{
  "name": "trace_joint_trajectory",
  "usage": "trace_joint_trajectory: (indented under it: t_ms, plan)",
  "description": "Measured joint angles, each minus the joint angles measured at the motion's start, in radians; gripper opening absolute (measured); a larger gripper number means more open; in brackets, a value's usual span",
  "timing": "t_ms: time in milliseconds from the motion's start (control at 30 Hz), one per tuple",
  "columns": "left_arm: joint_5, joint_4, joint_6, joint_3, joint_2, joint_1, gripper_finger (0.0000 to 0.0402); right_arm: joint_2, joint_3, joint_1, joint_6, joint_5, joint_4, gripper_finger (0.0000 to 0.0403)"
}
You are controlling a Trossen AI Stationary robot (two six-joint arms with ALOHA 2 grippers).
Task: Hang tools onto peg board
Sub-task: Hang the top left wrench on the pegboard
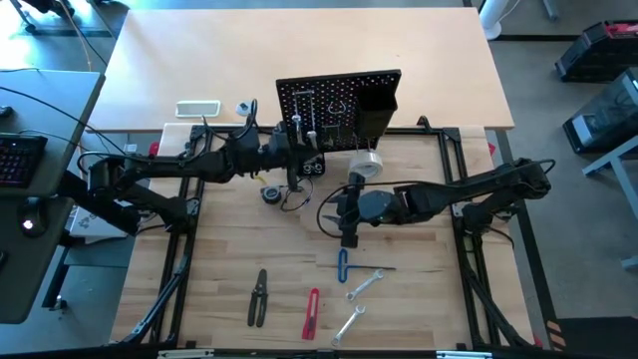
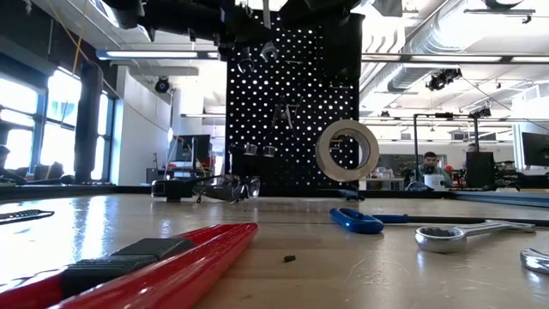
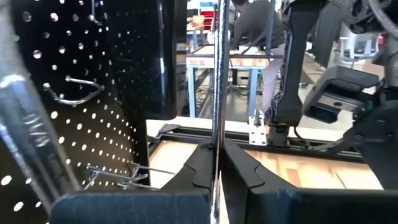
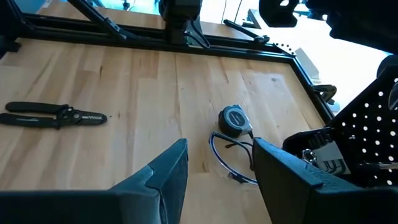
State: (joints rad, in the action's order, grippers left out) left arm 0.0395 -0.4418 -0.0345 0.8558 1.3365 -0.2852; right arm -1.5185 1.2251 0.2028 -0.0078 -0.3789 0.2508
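Wooden tabletop, open workshop behind it. Your peg board (image 1: 339,110) stands upright at the table's far middle, tape roll (image 1: 366,165) hanging on its front. Left gripper (image 3: 216,163) is clamped shut on a thin upright silver wrench (image 3: 217,81), right up against the board near the hooks (image 3: 78,93). Right gripper (image 4: 217,171) is open and empty, just in front of the board. Still flat on the table: blue-handled tool (image 1: 344,266), two wrenches (image 1: 364,285), red-handled cutter (image 1: 312,312), black pliers (image 1: 259,296). Risk, as I judge it: grip on that wrench is narrow, so if it twists you'll miss the hook and drop it. Watch the arms too; they're close together.
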Motion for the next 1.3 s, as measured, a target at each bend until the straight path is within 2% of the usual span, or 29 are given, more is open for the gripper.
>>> trace_joint_trajectory:
  t_ms: [467, 833, 1300]
  plan:
    - [-0.024, -0.006, 0.050, 0.000, 0.000, -0.010, 0.0000, 0.000, 0.000, -0.001, -0.001, -0.003, -0.008, 0.0172]
    - [-0.026, 0.068, 0.055, 0.091, 0.070, -0.010, 0.0000, 0.001, 0.000, -0.001, -0.018, -0.002, -0.023, 0.0172]
    - [-0.053, 0.064, 0.068, 0.092, 0.080, -0.008, 0.0000, 0.001, 0.000, 0.001, -0.019, 0.002, 0.003, 0.0172]
